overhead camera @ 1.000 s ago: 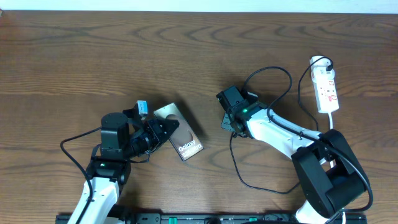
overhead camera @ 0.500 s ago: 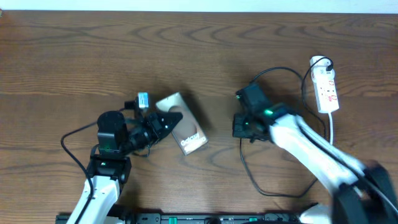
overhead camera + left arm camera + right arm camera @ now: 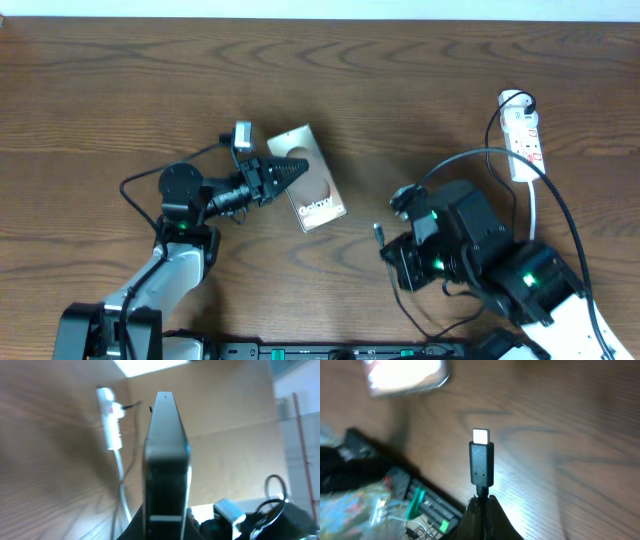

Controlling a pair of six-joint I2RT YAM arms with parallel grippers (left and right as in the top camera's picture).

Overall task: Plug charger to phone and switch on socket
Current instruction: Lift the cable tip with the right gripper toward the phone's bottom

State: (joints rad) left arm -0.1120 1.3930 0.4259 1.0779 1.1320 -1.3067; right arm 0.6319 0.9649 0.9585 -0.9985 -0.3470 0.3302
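Note:
My left gripper (image 3: pixel 283 172) is shut on the left long side of the phone (image 3: pixel 318 193), whose bronze face with "Galaxy" lettering points up in the overhead view. In the left wrist view the phone (image 3: pixel 166 455) shows edge-on, clamped between the jaws (image 3: pixel 166 522). My right gripper (image 3: pixel 388 243) is shut on the charger cable just behind its black connector tip (image 3: pixel 378 232), right of the phone and apart from it. In the right wrist view the tip (image 3: pixel 481 462) stands upright above the jaws (image 3: pixel 482 502), and the phone (image 3: pixel 405 375) is a bright blur at top left. The white socket (image 3: pixel 524 140) lies at the far right.
The charger's thin black cable (image 3: pixel 470 153) loops from the socket area under the right arm. The socket also shows in the left wrist view (image 3: pixel 111 425) with its white cord. A black rail with green parts (image 3: pixel 427 510) runs along the table's front edge.
The left gripper has carried the phone up and to the right and turned it. The right arm has swung back toward the front right, with the connector tip in its jaws.

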